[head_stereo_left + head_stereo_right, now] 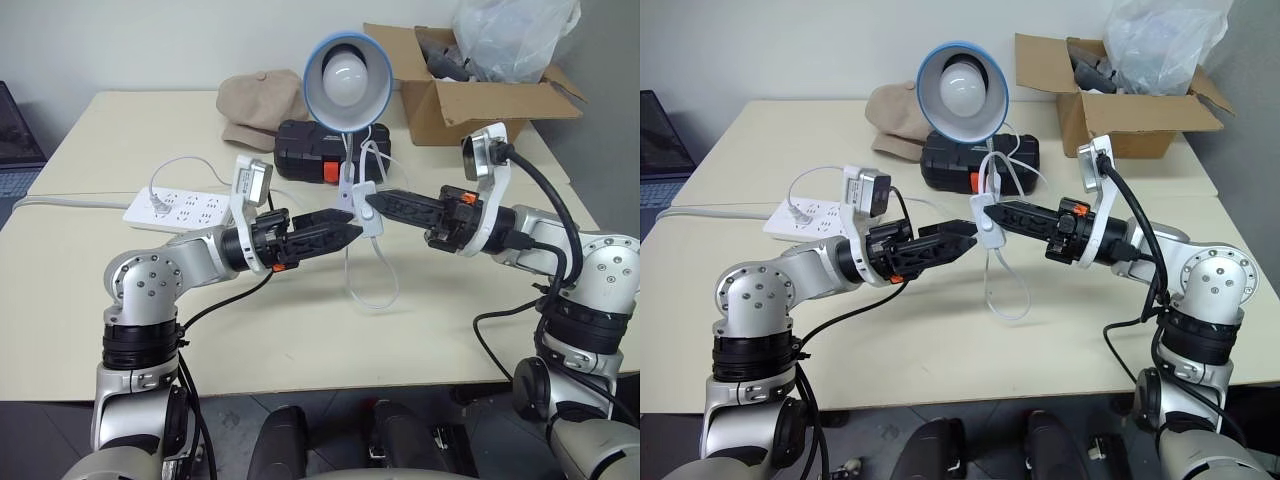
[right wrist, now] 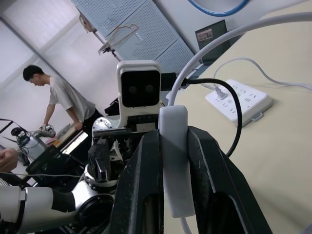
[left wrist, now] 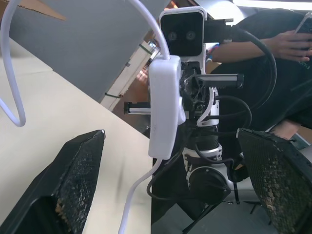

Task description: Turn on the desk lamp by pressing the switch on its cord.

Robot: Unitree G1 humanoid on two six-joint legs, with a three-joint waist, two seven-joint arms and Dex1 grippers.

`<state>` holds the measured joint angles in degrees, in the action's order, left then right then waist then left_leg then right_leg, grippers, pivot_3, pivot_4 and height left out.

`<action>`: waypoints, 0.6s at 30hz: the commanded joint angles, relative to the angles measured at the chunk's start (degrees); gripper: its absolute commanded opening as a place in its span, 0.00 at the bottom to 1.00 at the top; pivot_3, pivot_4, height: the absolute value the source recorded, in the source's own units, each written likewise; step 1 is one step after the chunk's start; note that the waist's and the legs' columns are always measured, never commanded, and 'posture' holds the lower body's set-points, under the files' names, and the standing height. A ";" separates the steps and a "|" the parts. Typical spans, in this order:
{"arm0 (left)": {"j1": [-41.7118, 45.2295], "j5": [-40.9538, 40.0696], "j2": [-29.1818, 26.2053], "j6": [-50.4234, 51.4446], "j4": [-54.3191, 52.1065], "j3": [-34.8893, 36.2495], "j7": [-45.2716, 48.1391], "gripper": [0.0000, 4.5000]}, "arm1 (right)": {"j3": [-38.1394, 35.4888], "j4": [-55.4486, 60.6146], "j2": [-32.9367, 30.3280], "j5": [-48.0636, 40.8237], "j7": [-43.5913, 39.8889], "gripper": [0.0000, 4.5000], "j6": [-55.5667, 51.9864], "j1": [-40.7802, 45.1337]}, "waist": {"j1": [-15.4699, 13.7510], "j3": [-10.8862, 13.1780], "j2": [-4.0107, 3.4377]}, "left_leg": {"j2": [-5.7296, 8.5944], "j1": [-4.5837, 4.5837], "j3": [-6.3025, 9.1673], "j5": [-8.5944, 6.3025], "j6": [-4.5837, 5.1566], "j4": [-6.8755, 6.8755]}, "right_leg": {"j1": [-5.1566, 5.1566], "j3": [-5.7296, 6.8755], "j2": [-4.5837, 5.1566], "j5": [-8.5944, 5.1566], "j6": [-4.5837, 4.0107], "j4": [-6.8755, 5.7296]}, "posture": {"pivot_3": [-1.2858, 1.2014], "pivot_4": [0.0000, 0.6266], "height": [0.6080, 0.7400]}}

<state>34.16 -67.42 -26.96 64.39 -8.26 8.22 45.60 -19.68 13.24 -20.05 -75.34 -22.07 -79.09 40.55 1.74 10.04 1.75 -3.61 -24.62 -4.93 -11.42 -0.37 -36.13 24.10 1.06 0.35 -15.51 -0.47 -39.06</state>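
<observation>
Pinching switch — right gripper, rocker seemingly hidden

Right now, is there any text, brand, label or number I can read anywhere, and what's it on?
None legible.
Black case behind the desk lamp: an orange patch, no text readable.
Power strip: no readable marking.
Switch, cardboard box: no print visible.
</observation>
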 commanded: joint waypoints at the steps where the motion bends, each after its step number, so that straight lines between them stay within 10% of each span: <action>1: 0.69 -0.01 -0.07 -0.96 -0.53 0.22 0.74 1.00 | 0.63 1.49 -1.13 -3.72 1.09 0.08 1.68 0.46 | 0.00 0.00 0.00 | 0.00 0.00 0.00 0.00 0.00 0.00 | 0.00 0.00 0.00 0.00 0.00 0.00 | 0.52 0.24 1.00; 18: 1.32 -0.06 0.64 -1.03 -0.30 -0.43 1.24 0.96 | 5.31 1.12 -3.87 -9.45 4.29 0.08 6.00 0.16 | -0.01 0.00 0.00 | 0.00 0.00 0.00 0.00 0.00 0.00 | 0.00 -0.01 0.00 0.00 0.00 0.01 | 0.52 0.24 1.00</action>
<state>34.26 -67.19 -26.61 64.26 -8.24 7.61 45.88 -14.19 13.21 -23.19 -82.43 -17.91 -74.71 40.51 1.73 10.04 1.75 -3.61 -24.63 -4.93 -11.42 -0.37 -36.13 24.10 1.06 0.34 -15.51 -0.47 -39.05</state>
